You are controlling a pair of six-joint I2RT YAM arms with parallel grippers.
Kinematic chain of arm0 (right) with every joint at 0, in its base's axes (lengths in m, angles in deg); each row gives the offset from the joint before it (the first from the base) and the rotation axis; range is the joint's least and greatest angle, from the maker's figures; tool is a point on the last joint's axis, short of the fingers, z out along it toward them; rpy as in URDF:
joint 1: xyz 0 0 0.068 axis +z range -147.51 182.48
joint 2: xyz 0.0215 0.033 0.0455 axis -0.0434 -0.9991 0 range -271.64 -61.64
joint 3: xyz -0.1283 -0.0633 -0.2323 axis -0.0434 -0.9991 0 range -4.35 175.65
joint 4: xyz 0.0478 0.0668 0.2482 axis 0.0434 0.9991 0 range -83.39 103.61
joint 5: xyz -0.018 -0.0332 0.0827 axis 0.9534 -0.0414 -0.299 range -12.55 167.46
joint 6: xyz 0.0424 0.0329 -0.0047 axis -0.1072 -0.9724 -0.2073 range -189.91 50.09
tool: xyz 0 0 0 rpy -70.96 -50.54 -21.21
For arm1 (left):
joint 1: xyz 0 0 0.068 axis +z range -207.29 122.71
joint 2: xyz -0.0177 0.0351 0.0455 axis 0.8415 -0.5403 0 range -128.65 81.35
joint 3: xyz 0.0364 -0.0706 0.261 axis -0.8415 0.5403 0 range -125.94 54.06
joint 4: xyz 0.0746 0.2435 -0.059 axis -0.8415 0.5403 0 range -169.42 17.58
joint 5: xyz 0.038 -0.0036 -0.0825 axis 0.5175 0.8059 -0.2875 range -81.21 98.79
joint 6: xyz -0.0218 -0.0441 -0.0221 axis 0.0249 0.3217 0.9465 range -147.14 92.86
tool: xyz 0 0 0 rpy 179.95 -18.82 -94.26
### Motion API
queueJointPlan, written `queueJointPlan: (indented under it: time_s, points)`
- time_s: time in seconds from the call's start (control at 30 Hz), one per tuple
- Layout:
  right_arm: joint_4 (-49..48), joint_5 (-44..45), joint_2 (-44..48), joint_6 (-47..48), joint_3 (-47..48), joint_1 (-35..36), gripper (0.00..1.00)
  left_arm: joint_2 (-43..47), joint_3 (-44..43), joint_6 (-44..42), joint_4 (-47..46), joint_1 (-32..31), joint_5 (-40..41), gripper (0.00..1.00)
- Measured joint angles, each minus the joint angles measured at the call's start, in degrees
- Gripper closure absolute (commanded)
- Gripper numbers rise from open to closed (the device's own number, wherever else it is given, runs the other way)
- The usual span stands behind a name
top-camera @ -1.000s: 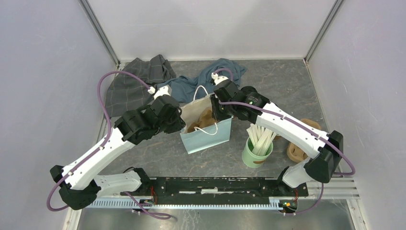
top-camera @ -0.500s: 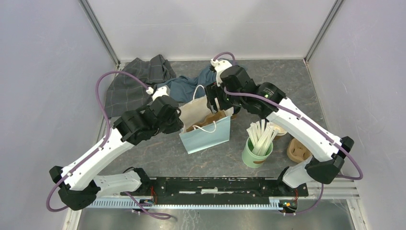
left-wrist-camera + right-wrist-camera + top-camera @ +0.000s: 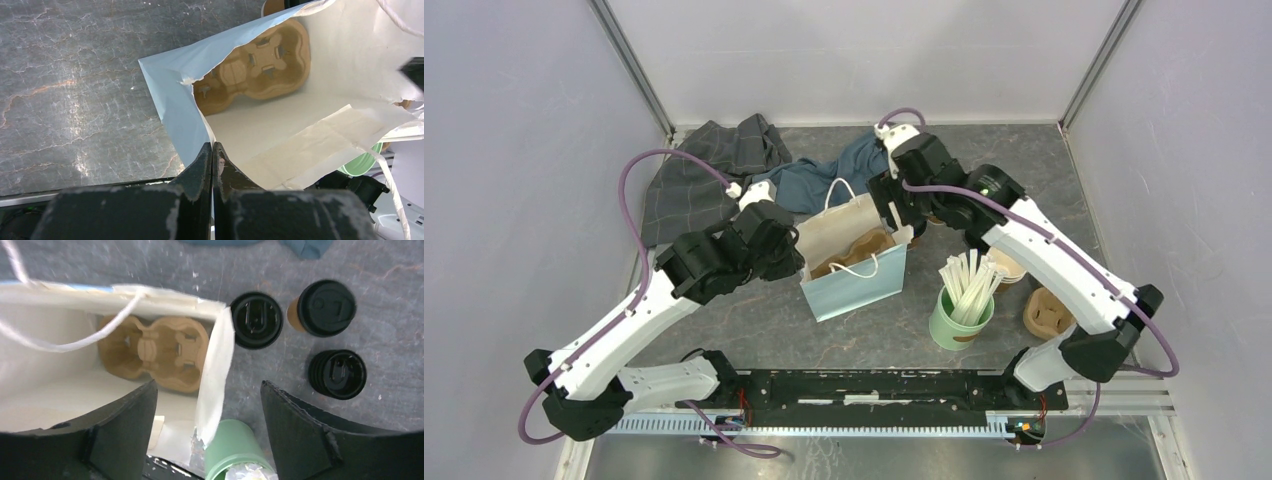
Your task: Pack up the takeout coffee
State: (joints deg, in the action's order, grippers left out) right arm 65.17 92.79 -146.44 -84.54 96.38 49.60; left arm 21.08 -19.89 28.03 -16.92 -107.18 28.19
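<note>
At the middle of the table (image 3: 754, 320), a pale blue paper bag (image 3: 856, 285) stands open with a moulded cup carrier (image 3: 255, 65) lying on its floor. Left gripper (image 3: 212, 150): fingers pressed together, pinching the bag's left rim. Right gripper (image 3: 207, 385): fingers spread wide, hovering above the bag's right end wall. Both takeout coffees stand on the table outside the bag, and that wall rises between them and the carrier. The first coffee (image 3: 256, 320) is close against the wall, and the second coffee (image 3: 322, 307) is just beside it. A stack of black lids (image 3: 337, 374) sits near them. From overhead, the right arm hides the coffees. A green stirrer cup (image 3: 961, 312) stands to the right of the bag, with a spare carrier (image 3: 1049, 312) further right. A grey checked cloth (image 3: 704, 175) and a blue cloth (image 3: 819, 180) lie crumpled behind.
</note>
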Motion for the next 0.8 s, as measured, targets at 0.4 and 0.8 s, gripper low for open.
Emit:
queueJointPlan:
  time_s: [0.4, 0.8]
  points:
    - [0.2, -4.2, -3.5, 0.1, -3.4, 0.0, 1.00, 0.3, -2.6, 0.0, 2.7, 0.0, 0.7, 0.98]
    - [0.3, -11.4, -3.4, -2.3, 7.4, 0.0, 1.00, 3.1, -12.2, 0.1, 8.5, 0.0, 1.9, 0.98]
